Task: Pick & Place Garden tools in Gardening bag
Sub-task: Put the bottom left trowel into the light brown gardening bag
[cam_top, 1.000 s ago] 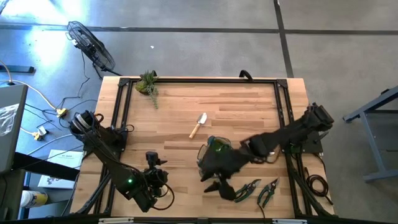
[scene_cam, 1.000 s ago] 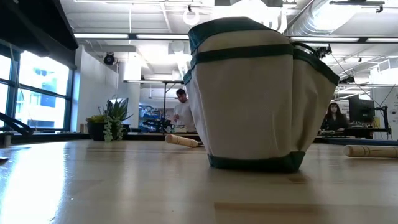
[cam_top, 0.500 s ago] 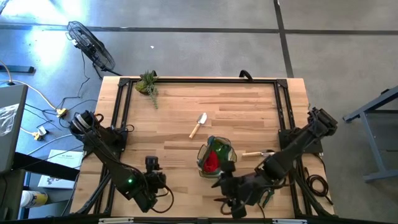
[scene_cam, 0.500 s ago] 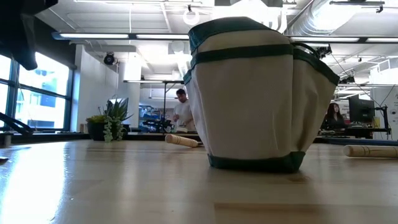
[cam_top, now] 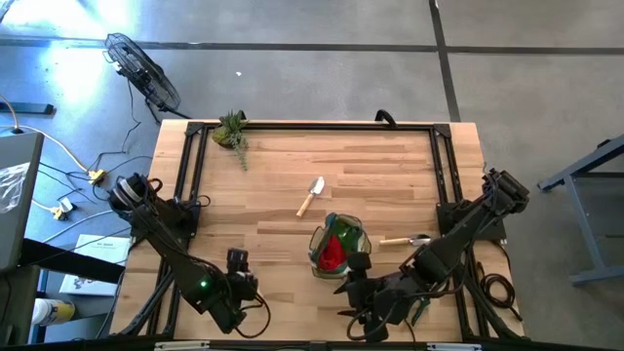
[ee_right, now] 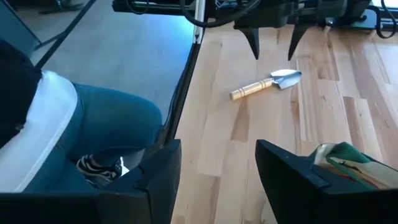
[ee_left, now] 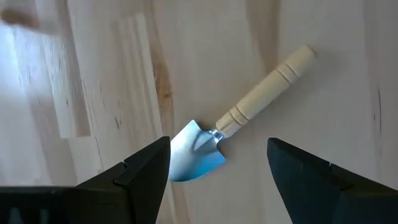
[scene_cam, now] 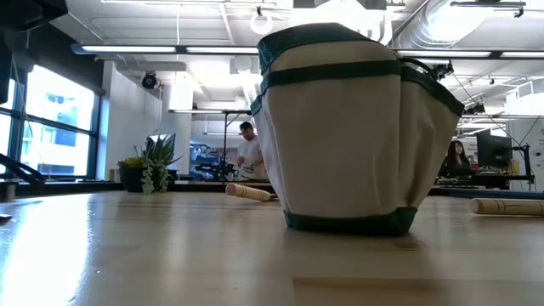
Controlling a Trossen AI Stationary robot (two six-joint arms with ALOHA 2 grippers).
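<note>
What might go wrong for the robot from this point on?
The trowel lies flat on the wooden table, so the left end effector might push it along instead of lifting it. The bag is soft and already holds a red glove; a tool might catch its rim and tip it. A person's leg is close to the table's edge, where a swinging arm might come near.

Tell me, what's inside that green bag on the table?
From above, the gardening bag stands open, and a red fabric piece shows inside, with something green beside it. Anything beneath the red fabric is covered. From table height, only the bag's outer wall shows.
</note>
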